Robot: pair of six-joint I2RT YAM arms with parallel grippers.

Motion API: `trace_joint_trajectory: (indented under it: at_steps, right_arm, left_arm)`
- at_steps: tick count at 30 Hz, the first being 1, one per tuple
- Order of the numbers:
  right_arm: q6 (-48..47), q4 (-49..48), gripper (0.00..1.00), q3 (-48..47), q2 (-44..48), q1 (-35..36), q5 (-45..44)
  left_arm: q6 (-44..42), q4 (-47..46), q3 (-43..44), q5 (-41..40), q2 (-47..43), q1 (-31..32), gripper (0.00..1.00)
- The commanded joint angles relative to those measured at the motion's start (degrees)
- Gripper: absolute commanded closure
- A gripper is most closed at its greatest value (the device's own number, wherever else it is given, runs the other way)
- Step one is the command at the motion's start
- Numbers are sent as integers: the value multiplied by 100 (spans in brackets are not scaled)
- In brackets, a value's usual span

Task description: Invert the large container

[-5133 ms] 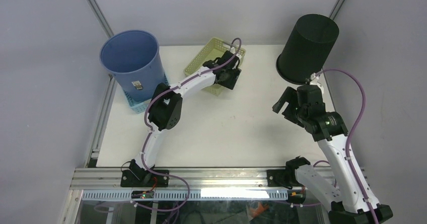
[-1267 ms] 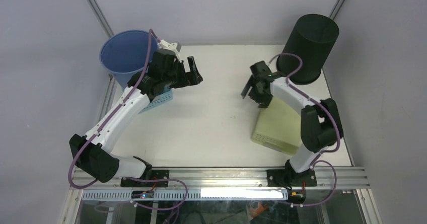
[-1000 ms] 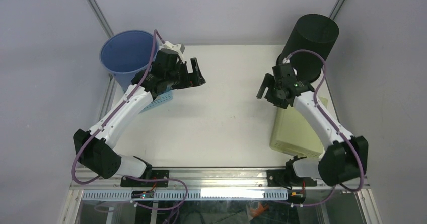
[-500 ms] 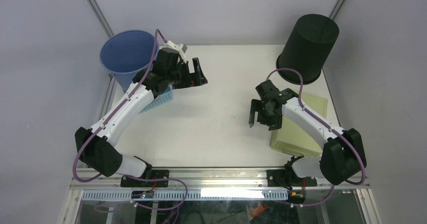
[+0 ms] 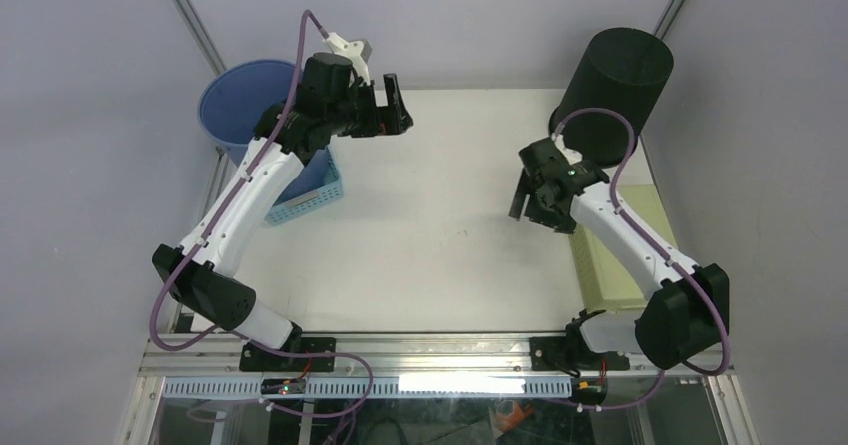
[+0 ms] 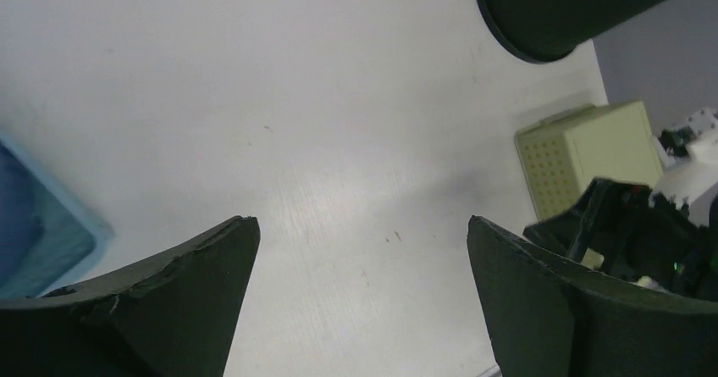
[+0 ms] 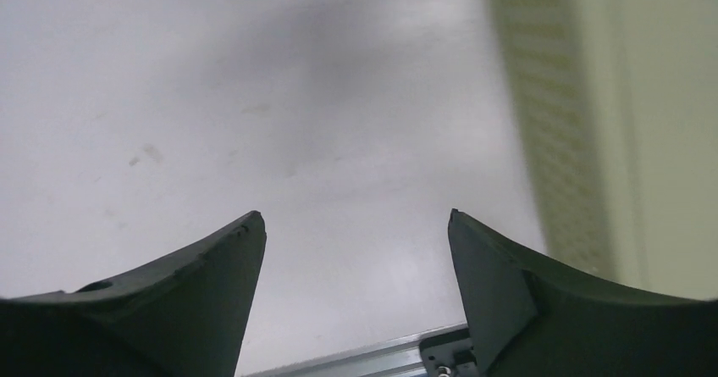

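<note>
Top external: blue bin (image 5: pixel 238 105) upright; black bin (image 5: pixel 610 90) inverted.

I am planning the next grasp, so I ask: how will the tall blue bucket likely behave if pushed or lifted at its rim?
The blue bucket is tall and seems to stand in the small blue basket, so a push near the rim would probably tip it. It looks empty and thin-walled: likely light, and the rim may flex when pinched.
</note>
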State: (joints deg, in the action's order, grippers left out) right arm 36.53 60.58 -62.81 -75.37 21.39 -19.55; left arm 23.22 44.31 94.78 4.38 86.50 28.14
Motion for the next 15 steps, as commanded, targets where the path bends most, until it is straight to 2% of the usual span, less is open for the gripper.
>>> trace_joint_trajectory:
  at_steps: [1, 5, 9, 11, 15]
  right_arm:
    - [-27, -1145, 17, -117, 284, 924, 883]
    - [160, -1806, 18, 130, 463, 1193, 1438]
    - [186, -1823, 17, 119, 437, 1201, 1434]
    - [181, -1768, 17, 110, 427, 1208, 1440]
    - [202, -1769, 17, 225, 463, 1215, 1471]
  left_arm:
    - [-502, 599, 1190, -1531, 177, 3, 1]
    - [-800, 894, 2170, -2926, 509, -80, 1]
    - [-1367, 788, 2467, -4827, 836, -133, 1]
    - [-1607, 793, 2508, -5052, 1088, -317, 1]
    - [-1293, 938, 2412, -4426, 1345, -915, 1]
